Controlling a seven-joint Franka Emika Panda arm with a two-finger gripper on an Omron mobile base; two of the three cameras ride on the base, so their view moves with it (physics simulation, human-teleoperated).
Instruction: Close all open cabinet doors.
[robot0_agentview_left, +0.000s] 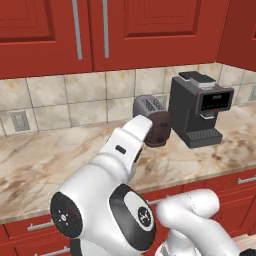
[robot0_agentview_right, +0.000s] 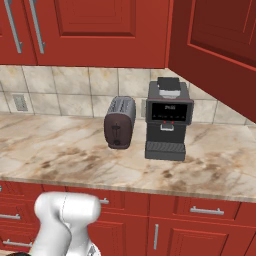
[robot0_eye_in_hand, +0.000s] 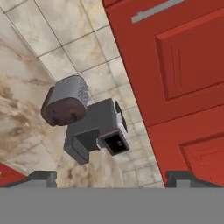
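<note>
While the arm (robot0_agentview_left: 115, 200) bulks across the lower half of the left base view, the cabinet doors run along the top. Two shut doors (robot0_agentview_left: 100, 30) meet at 12 o'clock, grey bar handles (robot0_agentview_left: 76, 29) side by side. One open door (robot0_agentview_right: 215, 35) swings out over the counter at 2 o'clock in the right base view, above and right of the coffee machine. Hand view, rolled: red door panels (robot0_eye_in_hand: 183, 61) take the right half, 1 to 4 o'clock.

Counter (robot0_agentview_right: 65, 155): marbled beige, tiled backsplash (robot0_agentview_right: 75, 90) behind it, with an outlet (robot0_agentview_right: 20, 103) at 9 o'clock.

Coffee machine (robot0_agentview_right: 167, 120): dark, standing at centre-right, just beside the toaster.

Toaster (robot0_agentview_right: 120, 122): brown and silver, at centre, left of the machine.

Gripper (robot0_eye_in_hand: 111, 179): fingertips (robot0_eye_in_hand: 41, 177) at 6 o'clock in the hand view, spread wide, holding nothing.
</note>
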